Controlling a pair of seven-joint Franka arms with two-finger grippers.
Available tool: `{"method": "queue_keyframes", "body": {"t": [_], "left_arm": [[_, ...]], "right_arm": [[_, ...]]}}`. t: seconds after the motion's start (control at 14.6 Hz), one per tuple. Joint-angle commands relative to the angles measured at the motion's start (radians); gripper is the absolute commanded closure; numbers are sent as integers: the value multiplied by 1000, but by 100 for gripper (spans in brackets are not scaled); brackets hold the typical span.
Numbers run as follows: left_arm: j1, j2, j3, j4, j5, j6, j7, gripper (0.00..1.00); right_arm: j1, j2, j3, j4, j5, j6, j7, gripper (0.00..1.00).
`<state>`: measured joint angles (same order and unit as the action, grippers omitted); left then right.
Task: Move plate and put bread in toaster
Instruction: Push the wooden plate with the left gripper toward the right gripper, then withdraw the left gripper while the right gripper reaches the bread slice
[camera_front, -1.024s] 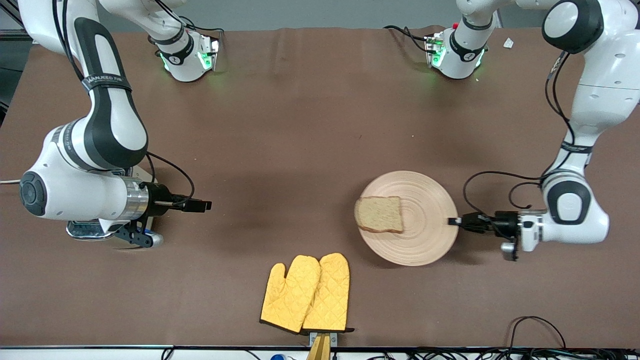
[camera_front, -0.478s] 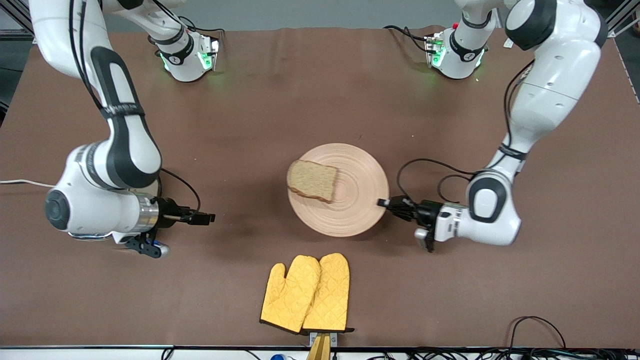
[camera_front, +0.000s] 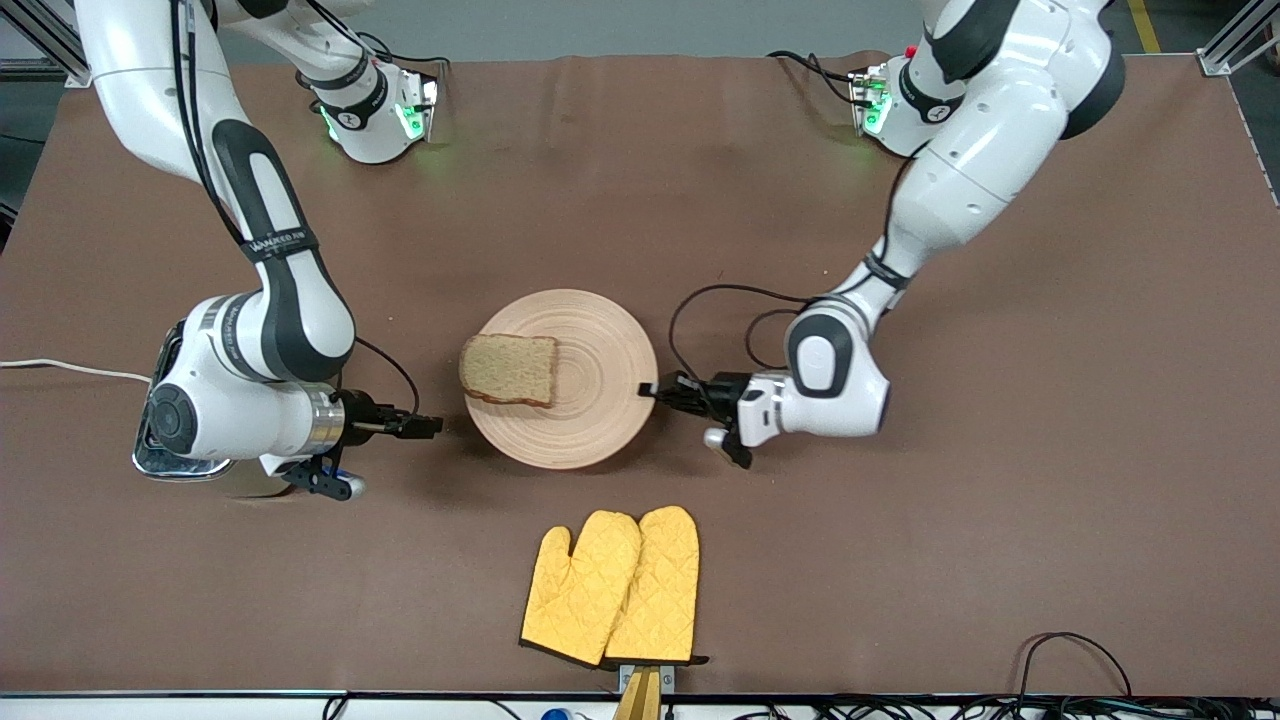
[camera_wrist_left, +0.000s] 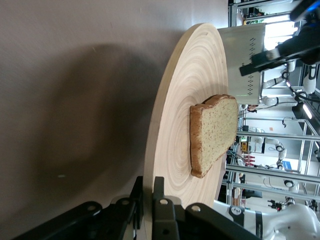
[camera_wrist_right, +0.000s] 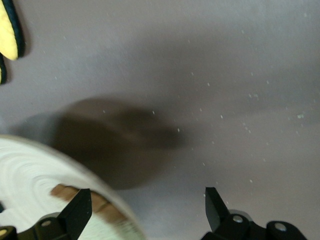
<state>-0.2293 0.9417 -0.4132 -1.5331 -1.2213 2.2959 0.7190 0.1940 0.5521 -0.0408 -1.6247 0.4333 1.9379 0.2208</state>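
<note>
The round light-wood plate is held just over the table's middle, with its shadow under it. The brown bread lies on the part of the plate toward the right arm's end. My left gripper is shut on the plate's rim; the left wrist view shows the rim between the closed jaws and the bread. My right gripper is open and empty beside the plate's other edge; in the right wrist view it faces the plate. The toaster is mostly hidden under the right arm; its cream side shows in the left wrist view.
A pair of yellow oven mitts lies nearer to the front camera than the plate. The toaster's white cord runs off the right arm's end of the table. Both arm bases stand along the table's back edge.
My left gripper has carried the plate with the bread on it toward the right arm's end of the table. The right gripper has shifted a little toward the plate.
</note>
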Motion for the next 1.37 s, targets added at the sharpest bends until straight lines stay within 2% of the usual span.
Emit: {"method": "queue_keyframes", "body": {"t": [0.0,0.14,0.2,0.27,0.34,0.41,0.55,0.68,0.96,1.16,1.3], "left_arm": [[-2,63,-4,30,-44,22,22,99],[-15,81,-2,31,-47,57,23,99],[-15,83,-1,31,-46,66,22,96],[-13,83,1,31,-44,66,22,87],[-4,74,1,31,-46,66,5,59],[8,66,1,33,-44,66,1,1],[46,40,1,36,-35,66,-35,0],[60,-12,1,33,-26,63,-108,0],[168,-106,1,28,8,36,-185,0],[238,-171,1,30,155,27,-312,0],[272,-217,1,36,308,27,-450,0]], "right_arm": [[2,-101,1,-125,16,18,-24,0],[4,-136,1,-187,16,62,-81,0],[7,-174,1,-266,16,141,-143,0],[10,-216,2,-343,16,235,-193,0],[18,-242,2,-393,16,290,-205,0],[31,-265,2,-423,18,309,-207,0],[65,-322,2,-498,18,344,-207,0],[131,-369,2,-602,19,458,-204,1],[185,-354,2,-613,51,524,-202,13],[193,-317,2,-610,71,535,-202,27],[193,-287,2,-607,71,535,-202,32]]}}
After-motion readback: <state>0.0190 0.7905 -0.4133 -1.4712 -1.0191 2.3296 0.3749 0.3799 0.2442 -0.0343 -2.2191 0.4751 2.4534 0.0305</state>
